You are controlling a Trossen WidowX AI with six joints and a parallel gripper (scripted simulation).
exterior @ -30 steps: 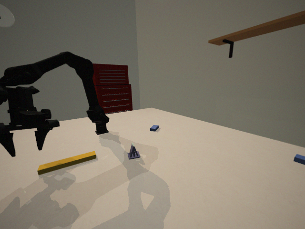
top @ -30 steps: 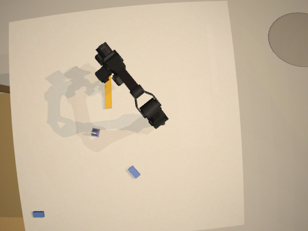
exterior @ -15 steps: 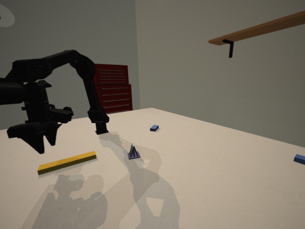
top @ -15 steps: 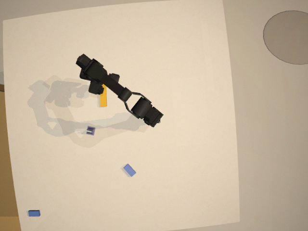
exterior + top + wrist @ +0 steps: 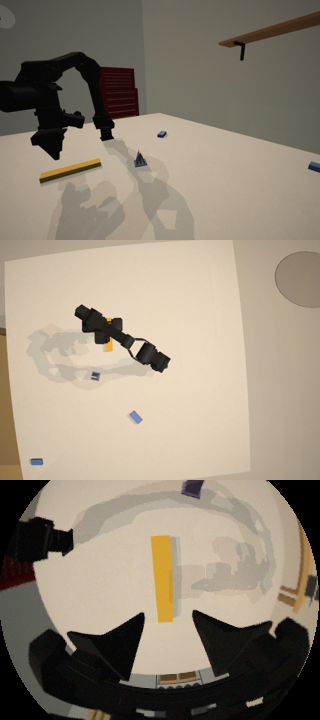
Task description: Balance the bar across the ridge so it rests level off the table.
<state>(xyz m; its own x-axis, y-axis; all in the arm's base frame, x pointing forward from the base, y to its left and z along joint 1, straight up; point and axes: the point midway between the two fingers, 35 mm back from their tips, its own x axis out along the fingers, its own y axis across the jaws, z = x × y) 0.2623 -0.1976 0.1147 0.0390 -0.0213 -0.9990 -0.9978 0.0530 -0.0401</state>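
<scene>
The yellow bar (image 5: 108, 345) (image 5: 70, 169) (image 5: 163, 580) lies flat on the table. In the wrist view it runs nearly straight away from the fingers, its near end just beyond and between the tips. My gripper (image 5: 168, 614) (image 5: 56, 158) is open and empty and hangs above the bar. In the top view the arm hides part of the bar, and the fingertips are hidden. The small purple ridge (image 5: 95, 376) (image 5: 140, 160) (image 5: 192, 487) stands on the table, apart from the bar, with a narrow top edge and a square base; nothing rests on it.
One blue block (image 5: 135, 417) (image 5: 162, 134) lies on the table beyond the ridge from the bar. Another blue block (image 5: 36, 461) (image 5: 314, 166) lies near a table corner. A red tool chest (image 5: 120, 100) and a wall shelf (image 5: 273, 28) are in the background.
</scene>
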